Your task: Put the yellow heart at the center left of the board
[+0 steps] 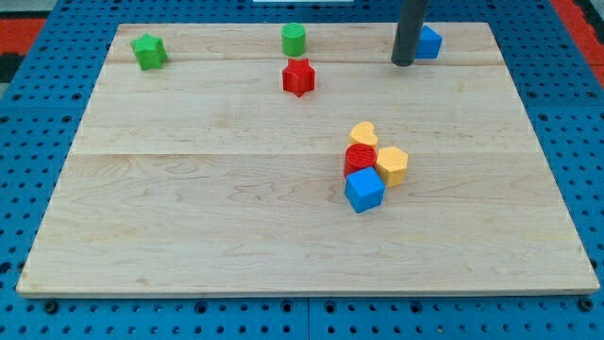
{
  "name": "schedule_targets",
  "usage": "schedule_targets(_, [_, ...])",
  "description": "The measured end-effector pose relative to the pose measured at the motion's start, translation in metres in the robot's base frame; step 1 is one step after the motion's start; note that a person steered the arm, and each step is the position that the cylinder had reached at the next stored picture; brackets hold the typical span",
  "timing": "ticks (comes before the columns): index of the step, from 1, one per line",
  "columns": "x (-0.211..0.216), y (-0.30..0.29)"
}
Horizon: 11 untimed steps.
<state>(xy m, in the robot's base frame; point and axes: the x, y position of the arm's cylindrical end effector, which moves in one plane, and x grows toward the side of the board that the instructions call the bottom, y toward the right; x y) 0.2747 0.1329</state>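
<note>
Yellow heart (363, 134) sits right of centre, touching the red cylinder (360, 157) in a cluster; my tip (403, 62) has no claw, so a careless push could drag neighbours along.

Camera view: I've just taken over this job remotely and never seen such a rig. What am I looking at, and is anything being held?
There is one picture, from a single camera looking down at a wooden board. The dark rod is the arm's end; it has no grasping end effector, so nothing is held. It only pushes blocks. My tip sits near the view's top right, just left of a blue block. The yellow heart is right of centre, clustered with a red cylinder, a yellow hexagon and a blue cube. Along the top lie a green star, a green cylinder and a red star.
</note>
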Motion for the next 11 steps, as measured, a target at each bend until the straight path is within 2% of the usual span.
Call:
schedule_targets(1, [0.010, -0.011])
schedule_targets(2, [0.061, -0.011])
schedule_targets(4, [0.076, -0.009])
schedule_targets(6, [0.139, -0.007])
schedule_targets(7, [0.150, -0.032])
schedule_targets(8, [0.150, -0.113])
schedule_targets(10, [0.145, -0.238])
schedule_targets(11, [0.133, -0.279])
